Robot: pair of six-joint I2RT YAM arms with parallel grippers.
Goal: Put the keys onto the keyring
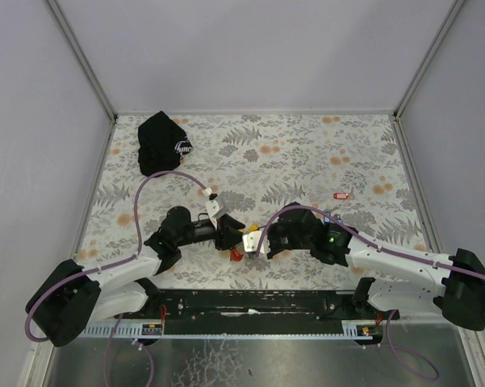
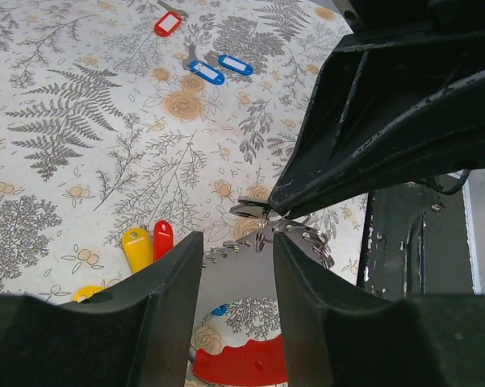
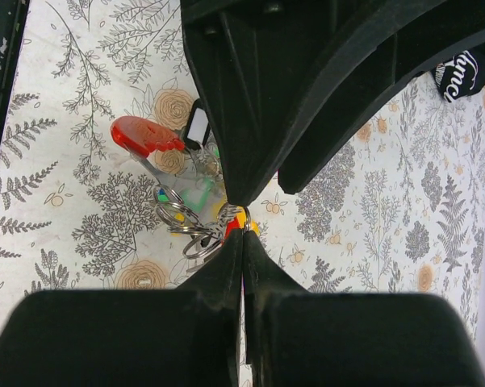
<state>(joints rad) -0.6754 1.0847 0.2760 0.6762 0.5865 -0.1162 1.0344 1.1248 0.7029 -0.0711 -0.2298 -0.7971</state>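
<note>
Keyring (image 3: 186, 219) | pinched in closed right fingers (image 3: 218, 274) | lies between parted left fingers (image 2: 165, 298)

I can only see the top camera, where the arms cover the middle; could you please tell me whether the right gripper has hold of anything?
Observer: Yes. The right wrist view shows the right gripper shut, its tips pinching a thin ring.
Operator: Thank you. And the left gripper, please?
Observer: The left wrist view shows the left gripper open, with the grey-white bar and the red piece seen between its fingers.
</note>
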